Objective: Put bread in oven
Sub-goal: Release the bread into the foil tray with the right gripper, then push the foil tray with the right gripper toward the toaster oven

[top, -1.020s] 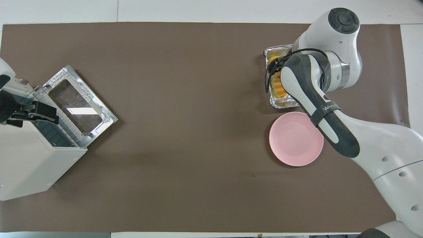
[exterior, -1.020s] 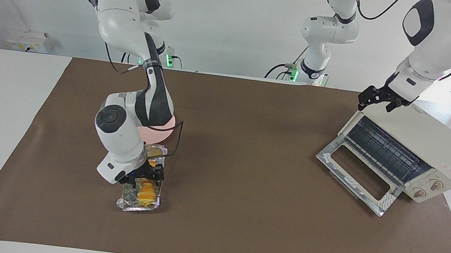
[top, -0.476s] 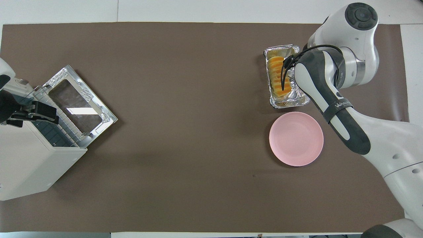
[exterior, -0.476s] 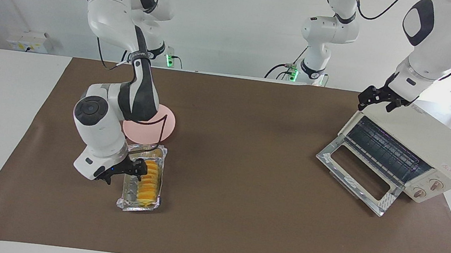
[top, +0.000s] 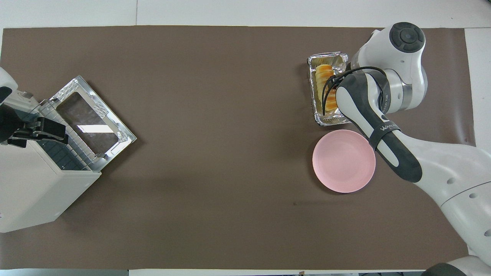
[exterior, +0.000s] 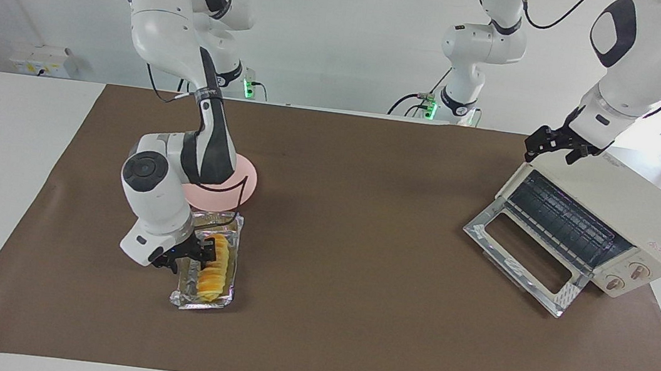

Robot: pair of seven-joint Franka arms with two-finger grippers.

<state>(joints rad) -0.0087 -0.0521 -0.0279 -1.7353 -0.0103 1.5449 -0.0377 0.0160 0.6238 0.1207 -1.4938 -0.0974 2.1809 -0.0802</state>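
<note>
The bread (exterior: 212, 265), a ridged golden-yellow loaf, lies in a crinkled foil tray (exterior: 184, 301) toward the right arm's end of the table; it also shows in the overhead view (top: 323, 73). My right gripper (exterior: 188, 255) is low at the tray's side, open, with one finger (exterior: 206, 251) against the loaf. In the overhead view the right arm covers the gripper and part of the tray (top: 326, 120). The cream-white oven (exterior: 631, 203) stands at the left arm's end with its glass door (exterior: 523, 259) dropped open and its rack showing. My left gripper (exterior: 552, 151) waits open over the oven's top corner.
A round pink plate (exterior: 244, 186) sits beside the foil tray, nearer to the robots; it is also in the overhead view (top: 343, 161). A brown mat (exterior: 364, 215) covers the table between tray and oven. The left arm's base stands at the back.
My right gripper moved sideways from over the bread and came down at the tray's side. The tray shifted slightly. The left arm stayed still.
</note>
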